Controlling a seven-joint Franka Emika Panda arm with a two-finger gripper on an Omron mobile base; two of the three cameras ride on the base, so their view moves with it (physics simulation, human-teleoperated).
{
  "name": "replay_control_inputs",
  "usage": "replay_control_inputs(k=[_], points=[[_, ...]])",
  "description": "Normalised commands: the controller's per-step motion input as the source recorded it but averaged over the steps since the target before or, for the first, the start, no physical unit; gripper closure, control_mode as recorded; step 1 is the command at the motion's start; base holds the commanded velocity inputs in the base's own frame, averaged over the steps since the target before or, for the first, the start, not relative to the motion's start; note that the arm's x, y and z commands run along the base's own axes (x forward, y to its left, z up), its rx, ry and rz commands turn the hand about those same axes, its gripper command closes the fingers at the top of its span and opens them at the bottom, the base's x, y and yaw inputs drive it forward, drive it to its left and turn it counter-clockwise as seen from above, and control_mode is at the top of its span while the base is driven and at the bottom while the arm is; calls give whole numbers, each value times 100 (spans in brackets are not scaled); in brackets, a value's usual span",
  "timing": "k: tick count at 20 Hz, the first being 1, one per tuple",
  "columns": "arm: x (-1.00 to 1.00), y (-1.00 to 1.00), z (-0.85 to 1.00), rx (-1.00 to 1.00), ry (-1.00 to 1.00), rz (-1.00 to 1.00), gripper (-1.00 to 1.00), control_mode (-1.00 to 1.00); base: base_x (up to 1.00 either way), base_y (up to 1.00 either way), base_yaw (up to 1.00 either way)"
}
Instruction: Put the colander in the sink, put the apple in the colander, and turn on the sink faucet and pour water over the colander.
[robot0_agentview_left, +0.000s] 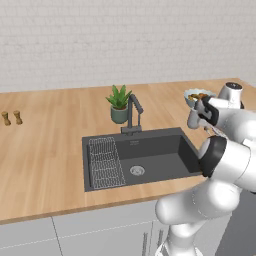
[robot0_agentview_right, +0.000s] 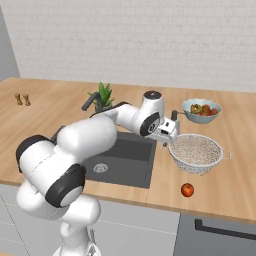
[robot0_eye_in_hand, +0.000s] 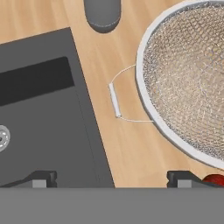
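Pale brick wall (robot0_agentview_left: 125, 40) behind a wooden counter (robot0_agentview_left: 50, 145), spiky green plant in a grey pot (robot0_agentview_left: 119, 104), two small brown shakers (robot0_agentview_left: 11, 118) side by side far left, flat wire rack (robot0_agentview_left: 105, 162), pale bowl of orange and green fruit pieces (robot0_agentview_right: 201, 110), grey cabinet fronts (robot0_agentview_left: 75, 235) below.

Bare counter (robot0_eye_in_hand: 127, 148) between sink (robot0_eye_in_hand: 43, 118) and colander (robot0_eye_in_hand: 183, 83), wire handle (robot0_eye_in_hand: 116, 99) there

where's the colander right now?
In the right base view the colander sits on the wooden counter just right of the sink, with the fruit bowl behind it and the apple in front.
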Motion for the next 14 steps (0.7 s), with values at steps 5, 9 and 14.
replay_control_inputs(k=[5,9,14], points=[[24,-20,-14,0,0,0,-100,-100,0,0,0],[22,-24,-7,0,0,0,-100,-100,0,0,0],[19,-9,-13,0,0,0,-100,-100,0,0,0]])
